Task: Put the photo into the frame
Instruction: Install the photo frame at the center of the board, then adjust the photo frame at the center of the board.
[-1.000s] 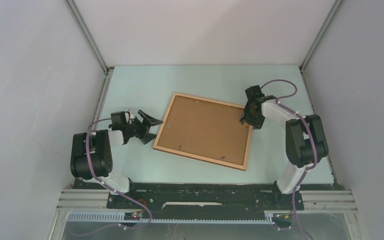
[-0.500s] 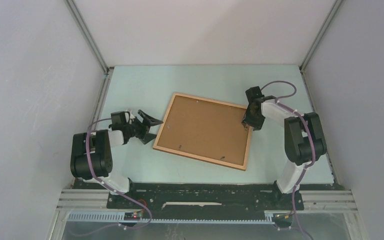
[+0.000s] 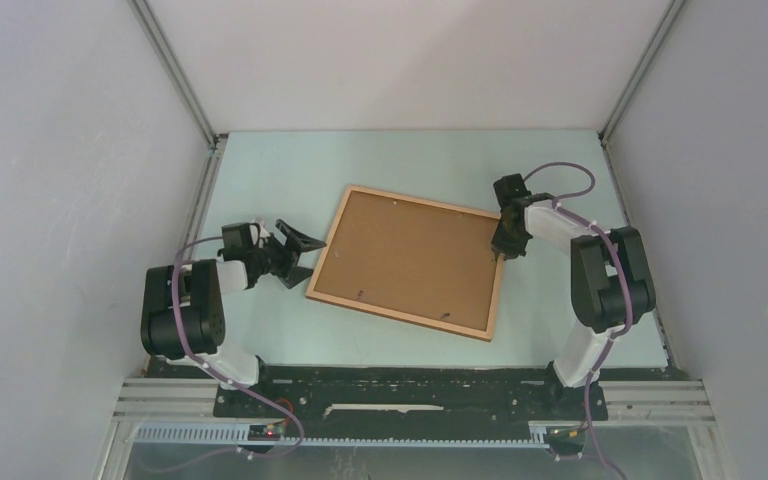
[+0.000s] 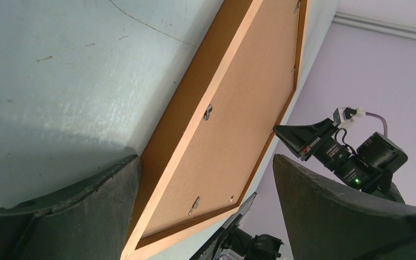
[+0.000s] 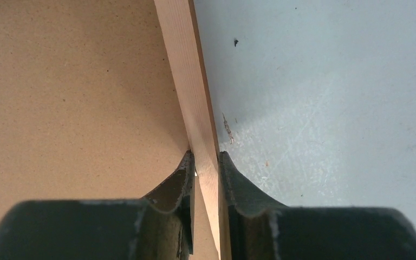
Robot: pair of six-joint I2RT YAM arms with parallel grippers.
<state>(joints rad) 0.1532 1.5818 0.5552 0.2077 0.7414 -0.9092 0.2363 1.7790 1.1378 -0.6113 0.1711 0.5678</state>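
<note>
The frame [image 3: 410, 262] lies back up on the table, its brown fibreboard panel inside a thin light wood rim. My right gripper [image 3: 503, 243] is shut on the frame's right rim near its far corner; in the right wrist view the two fingers pinch the wood rail [image 5: 197, 114] between them, at the gripper [image 5: 203, 160]. My left gripper [image 3: 297, 255] is open at the frame's left edge, its jaws wide apart; the left wrist view shows the frame [image 4: 233, 124] between them, untouched, at the gripper [image 4: 206, 179]. The photo is not in view.
Pale green tabletop [image 3: 410, 160] with grey walls on three sides and metal posts at the far corners. Small metal tabs [image 4: 208, 111] sit on the frame's back panel. A black rail [image 3: 400, 395] runs along the near edge.
My right gripper has shifted slightly right and closed onto the frame's right rim. The left arm and the frame have not moved.
</note>
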